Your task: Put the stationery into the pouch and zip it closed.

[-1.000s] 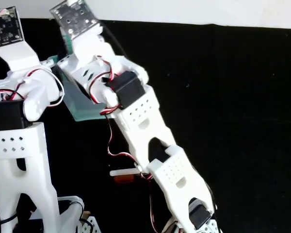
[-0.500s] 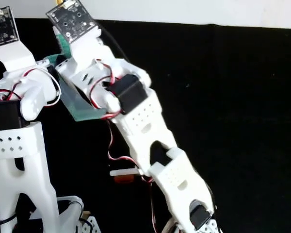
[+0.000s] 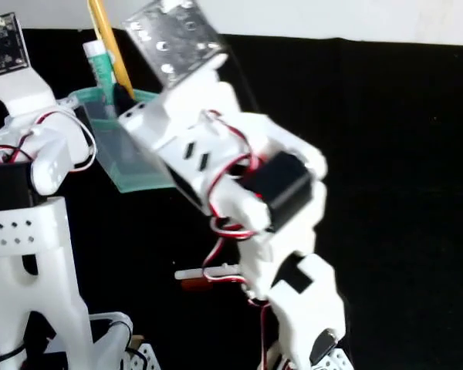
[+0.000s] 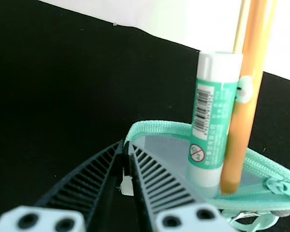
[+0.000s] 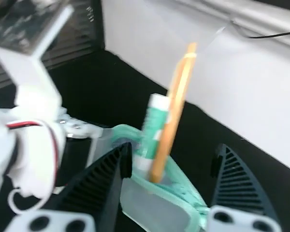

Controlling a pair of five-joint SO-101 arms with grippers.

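A teal mesh pouch (image 3: 133,168) is held up above the black table, its mouth upward and unzipped. My left gripper (image 4: 126,147) is shut on the pouch's rim (image 4: 157,126). A white and green glue stick (image 4: 213,116) and an orange pencil (image 4: 242,111) stand upright in the pouch, sticking well out of the top. The zipper pull (image 4: 280,186) sits at the pouch's right end. My right gripper (image 5: 170,166) is open, a little back from the pouch (image 5: 152,205), with the glue stick (image 5: 152,124) and pencil (image 5: 175,108) seen between its fingers.
A thin white stick and a short orange piece (image 3: 196,279) lie on the black table near the right arm's base. The left arm's white body (image 3: 27,231) stands at the left. A white wall runs along the table's far edge.
The right arm has lifted and pulled back from over the pouch. The glue stick and pencil, hidden under it before, now show standing in the pouch. The left arm has kept still.
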